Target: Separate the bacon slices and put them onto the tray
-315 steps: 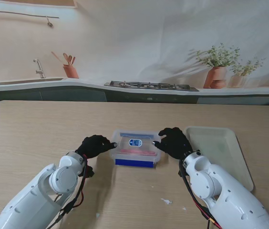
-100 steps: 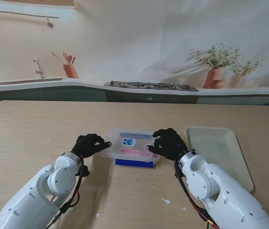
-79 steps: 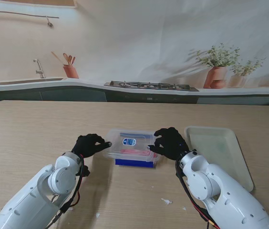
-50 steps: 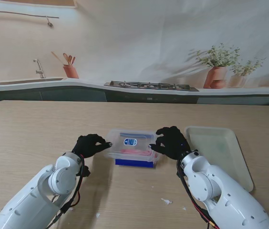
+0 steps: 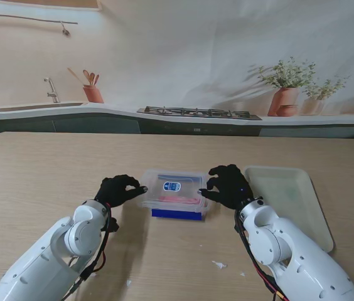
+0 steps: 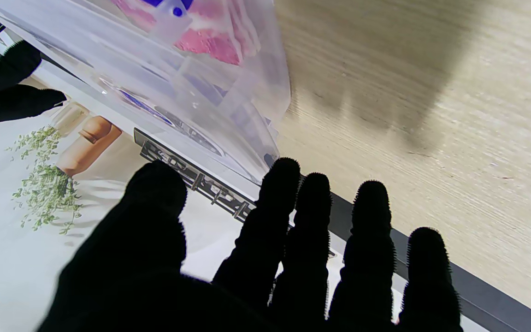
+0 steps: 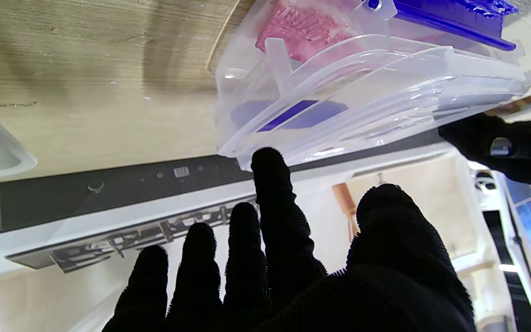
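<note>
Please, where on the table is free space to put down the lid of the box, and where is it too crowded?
The tray, right of the box, shows bare. Bare table stretches left of the left hand, and farther from me beyond the box. It is crowded at the box itself, between the left hand and the right hand.

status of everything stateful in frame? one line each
container: on the table, lid on but apparently lifted, not clipped flat
bacon: pink slices inside the container
tray: empty, right of the container
left hand: fingers spread, fingertip at the lid's left edge
right hand: fingers spread, fingertip at the lid's right edge
</note>
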{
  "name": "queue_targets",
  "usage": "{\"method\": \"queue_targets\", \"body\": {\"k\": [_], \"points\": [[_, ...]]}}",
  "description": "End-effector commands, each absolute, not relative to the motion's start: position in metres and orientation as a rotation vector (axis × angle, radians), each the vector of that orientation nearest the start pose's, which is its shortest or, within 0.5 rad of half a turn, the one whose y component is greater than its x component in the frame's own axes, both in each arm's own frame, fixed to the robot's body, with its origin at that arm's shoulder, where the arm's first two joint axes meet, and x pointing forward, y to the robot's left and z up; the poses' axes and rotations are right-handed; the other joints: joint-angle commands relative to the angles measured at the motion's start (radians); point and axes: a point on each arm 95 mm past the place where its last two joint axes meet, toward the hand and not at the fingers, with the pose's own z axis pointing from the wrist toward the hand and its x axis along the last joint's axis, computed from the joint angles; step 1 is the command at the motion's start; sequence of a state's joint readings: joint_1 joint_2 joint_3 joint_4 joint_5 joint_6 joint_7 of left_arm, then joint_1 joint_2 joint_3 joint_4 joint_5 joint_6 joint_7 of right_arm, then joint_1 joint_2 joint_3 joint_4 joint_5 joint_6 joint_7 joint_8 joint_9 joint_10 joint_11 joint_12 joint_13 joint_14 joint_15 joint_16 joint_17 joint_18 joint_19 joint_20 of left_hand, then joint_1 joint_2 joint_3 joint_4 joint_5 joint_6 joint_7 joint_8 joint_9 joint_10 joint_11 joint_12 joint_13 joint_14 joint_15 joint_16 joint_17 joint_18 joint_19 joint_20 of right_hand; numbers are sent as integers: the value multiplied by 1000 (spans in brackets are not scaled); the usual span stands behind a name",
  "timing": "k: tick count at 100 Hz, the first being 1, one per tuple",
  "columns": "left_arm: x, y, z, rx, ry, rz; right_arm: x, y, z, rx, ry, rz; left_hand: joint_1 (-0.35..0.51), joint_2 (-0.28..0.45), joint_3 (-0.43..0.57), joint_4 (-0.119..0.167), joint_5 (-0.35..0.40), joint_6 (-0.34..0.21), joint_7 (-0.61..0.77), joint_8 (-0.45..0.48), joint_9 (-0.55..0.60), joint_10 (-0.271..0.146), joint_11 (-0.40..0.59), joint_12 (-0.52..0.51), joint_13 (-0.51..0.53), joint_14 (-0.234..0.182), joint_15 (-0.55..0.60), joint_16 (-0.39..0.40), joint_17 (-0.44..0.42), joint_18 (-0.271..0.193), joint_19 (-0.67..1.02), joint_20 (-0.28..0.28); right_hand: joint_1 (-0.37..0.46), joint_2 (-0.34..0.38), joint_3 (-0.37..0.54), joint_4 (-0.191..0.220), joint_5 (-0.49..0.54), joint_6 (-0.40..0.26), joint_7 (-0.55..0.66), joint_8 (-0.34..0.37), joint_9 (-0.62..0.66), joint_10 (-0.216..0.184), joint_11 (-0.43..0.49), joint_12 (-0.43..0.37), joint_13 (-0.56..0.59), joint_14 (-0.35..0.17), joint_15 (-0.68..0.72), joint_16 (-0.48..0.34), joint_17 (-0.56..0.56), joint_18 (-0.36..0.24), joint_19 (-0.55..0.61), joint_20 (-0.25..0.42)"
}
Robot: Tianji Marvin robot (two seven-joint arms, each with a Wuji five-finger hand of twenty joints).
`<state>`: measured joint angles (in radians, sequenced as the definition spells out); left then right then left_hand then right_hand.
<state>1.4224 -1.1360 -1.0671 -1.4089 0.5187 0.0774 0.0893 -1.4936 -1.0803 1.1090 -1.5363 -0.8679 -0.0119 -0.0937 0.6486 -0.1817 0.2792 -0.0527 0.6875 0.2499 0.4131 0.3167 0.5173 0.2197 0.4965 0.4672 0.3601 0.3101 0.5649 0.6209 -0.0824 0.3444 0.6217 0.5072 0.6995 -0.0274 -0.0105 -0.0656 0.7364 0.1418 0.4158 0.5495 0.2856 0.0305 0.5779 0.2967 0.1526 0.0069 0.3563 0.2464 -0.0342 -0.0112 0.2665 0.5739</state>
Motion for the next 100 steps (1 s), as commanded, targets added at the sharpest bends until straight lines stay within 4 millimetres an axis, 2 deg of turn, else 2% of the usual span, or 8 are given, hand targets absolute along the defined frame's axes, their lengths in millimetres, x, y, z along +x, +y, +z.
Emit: {"method": "queue_targets", "body": {"k": [1, 26, 37, 51, 54, 80, 96, 100], "points": [[428, -21, -358, -1708, 1246, -1645, 408, 20, -333, 1256, 1479, 1586, -24, -12, -6, 26, -48, -23, 26, 20, -35, -38, 14, 20, -26, -16, 0, 10, -15, 14, -30, 29, 19, -12, 7, 36, -30, -10, -13, 7, -39, 17, 13, 7, -25, 15, 6, 10, -9, 5, 12, 14], [428, -14, -354, -1687, 1152, -1635, 410, 19, -333, 1221, 1453, 1632, -73, -39, -85, 42, -179, -19, 114, 68, -61, -41, 26, 41, -34, -15, 2, 24, -19, 40, -37, 69, 28, -13, 17, 38, -89, -32, -33, 11, -3, 20, 63, 27, -2, 15, 27, 20, -5, 7, 11, 12], [428, -7, -347, -1736, 1084, -1597, 411, 19, -331, 1176, 1455, 1666, -94, -42, -120, 48, -210, 16, 112, 72, -71, -16, 26, 51, -37, -6, 10, 34, -18, 45, -17, 88, 41, -17, 30, 37, -35, -50, -21, 7, 62, 8, 132, 57, 37, 20, 62, 38, 7, 17, 11, 9], [430, 1, -341, -1846, 1016, -1555, 411, 17, -331, 1125, 1457, 1681, -87, -43, -159, 62, -194, 50, 88, 62, -61, 14, 28, 68, -30, 19, 26, 53, -17, 41, 56, 125, 51, -7, 44, 36, 32, -40, 2, 4, 129, 19, 172, 73, 68, 26, 93, 54, 15, 22, 11, 6], [430, 3, -339, -1877, 1017, -1543, 411, 17, -331, 1124, 1456, 1678, -87, -42, -164, 63, -195, 52, 85, 60, -63, 32, 25, 68, -30, 20, 26, 54, -15, 41, 65, 127, 50, -4, 46, 35, 36, -34, 2, 2, 130, 23, 171, 73, 65, 26, 94, 55, 13, 21, 10, 4], [441, 13, -330, -2151, 992, -1480, 411, 15, -334, 1158, 1463, 1638, -60, -56, -177, 71, -180, 75, 18, 15, -78, 43, -6, 39, -24, 33, 49, 70, -15, 27, 114, 106, 40, 8, 52, 31, 66, -16, 16, 1, 77, 29, 130, 58, 29, 26, 79, 51, -2, 12, 5, 2], [447, 11, -334, -2230, 982, -1444, 412, 16, -335, 1167, 1472, 1643, -37, -78, -167, 73, -175, 69, 6, 4, -85, 45, -5, 33, -34, 23, 29, 58, -15, 25, 112, 97, 34, 11, 51, 29, 71, -24, 16, 0, 68, 26, 108, 48, 25, 23, 71, 46, -5, 12, 6, 3], [448, 9, -336, -2251, 975, -1438, 413, 17, -335, 1168, 1475, 1644, -31, -87, -163, 73, -174, 68, 5, 2, -83, 28, -1, 34, -36, 23, 24, 54, -15, 24, 113, 95, 34, 12, 52, 29, 71, -28, 16, 0, 68, 26, 106, 47, 26, 23, 70, 46, -5, 12, 6, 4]]}}
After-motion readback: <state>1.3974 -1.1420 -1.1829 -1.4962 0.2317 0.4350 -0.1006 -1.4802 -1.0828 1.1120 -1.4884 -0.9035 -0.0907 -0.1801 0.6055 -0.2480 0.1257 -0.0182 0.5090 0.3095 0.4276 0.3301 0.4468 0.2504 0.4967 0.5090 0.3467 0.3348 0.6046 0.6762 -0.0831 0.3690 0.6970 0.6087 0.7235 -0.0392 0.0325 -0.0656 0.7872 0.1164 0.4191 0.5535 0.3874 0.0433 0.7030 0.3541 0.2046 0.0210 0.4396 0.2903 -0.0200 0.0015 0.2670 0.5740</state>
